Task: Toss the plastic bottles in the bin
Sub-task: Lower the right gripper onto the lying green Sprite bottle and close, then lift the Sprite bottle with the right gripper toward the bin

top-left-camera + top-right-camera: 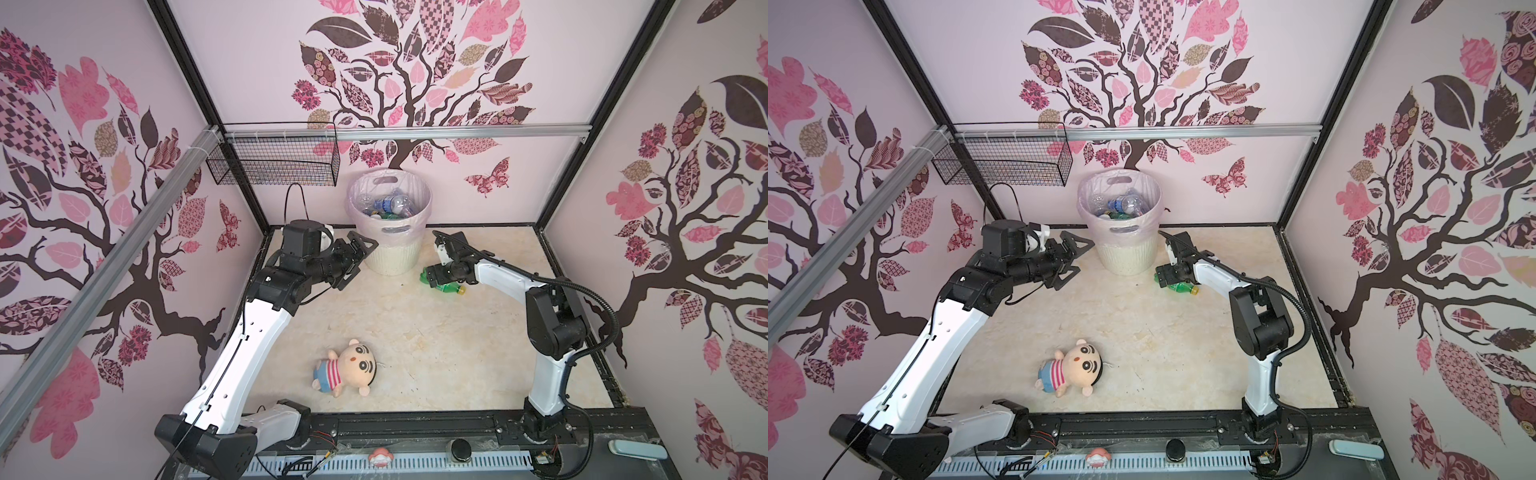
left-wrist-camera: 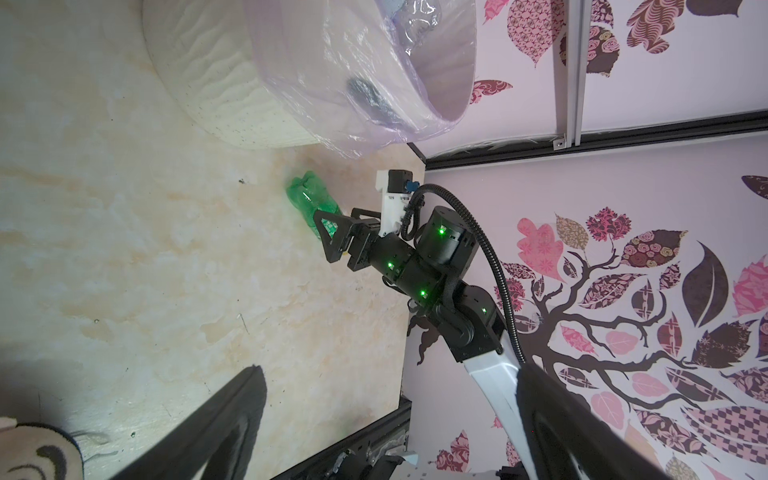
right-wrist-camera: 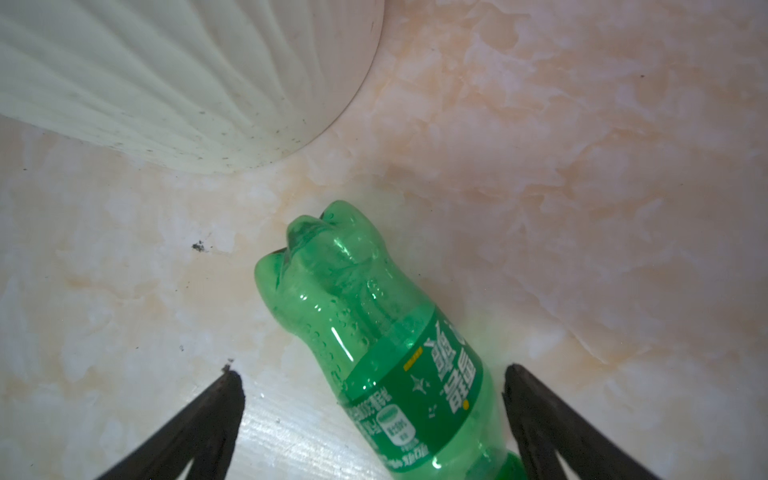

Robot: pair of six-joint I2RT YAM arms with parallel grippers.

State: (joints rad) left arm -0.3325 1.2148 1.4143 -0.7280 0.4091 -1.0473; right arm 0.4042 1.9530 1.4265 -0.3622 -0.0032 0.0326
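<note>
The cream ribbed bin [image 1: 390,257] [image 1: 1121,259], lined with a pale pink bag, stands at the back of the floor and holds several plastic bottles [image 1: 388,205]. One green bottle [image 1: 451,287] [image 3: 365,332] with a yellow cap lies on the floor to the bin's right. My right gripper [image 1: 430,277] [image 3: 374,372] is lowered over it and open, its jaws straddling the labelled body without pinching it. My left gripper [image 1: 360,264] [image 2: 390,368] hangs open and empty just left of the bin. The left wrist view also shows the green bottle [image 2: 309,199] under the right gripper [image 2: 332,241].
A plush doll in a striped shirt [image 1: 349,368] [image 1: 1071,370] lies on the marble floor near the front. A black wire-mesh basket [image 1: 278,162] hangs on the back rail at the left. Patterned walls close in three sides.
</note>
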